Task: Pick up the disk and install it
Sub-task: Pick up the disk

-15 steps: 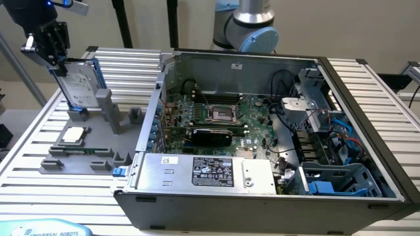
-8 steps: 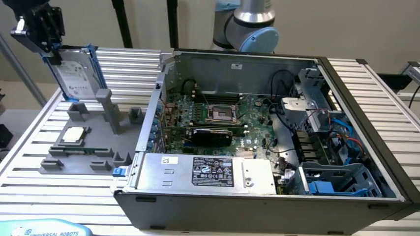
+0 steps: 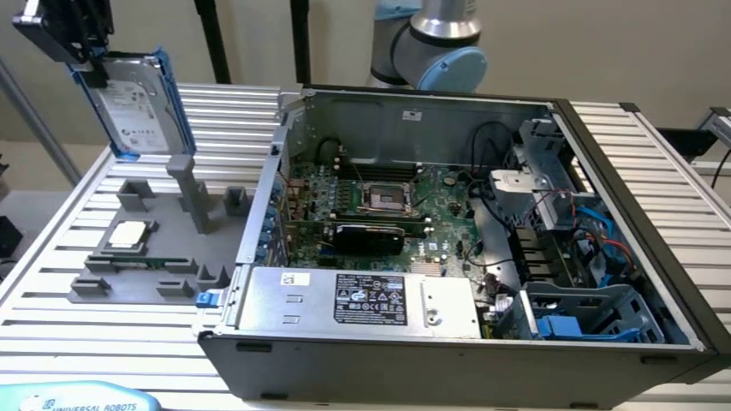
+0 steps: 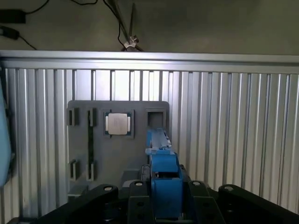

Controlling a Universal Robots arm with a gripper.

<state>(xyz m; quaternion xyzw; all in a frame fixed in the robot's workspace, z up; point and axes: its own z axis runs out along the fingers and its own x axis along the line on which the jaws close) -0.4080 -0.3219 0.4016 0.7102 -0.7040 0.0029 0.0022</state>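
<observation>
The disk (image 3: 137,107), a silver-grey drive with a white label in a bright blue carrier, hangs upright in the air at the exterior view's far left. My gripper (image 3: 89,64) is shut on its upper edge. It is lifted clear above the grey holder plate (image 3: 154,257). In the wrist view the carrier's blue edge (image 4: 161,154) runs out from between my black fingers (image 4: 135,196), with my gripper (image 4: 166,191) clamped on both sides of it. Below it lies the holder plate (image 4: 117,163).
The open computer case (image 3: 457,214) lies to the exterior view's right, with motherboard, silver power supply (image 3: 354,300) and a blue-railed drive cage (image 3: 583,312). A small square chip (image 3: 126,235) (image 4: 117,124) sits on the holder plate. Upright grey posts (image 3: 188,193) stand beneath the disk.
</observation>
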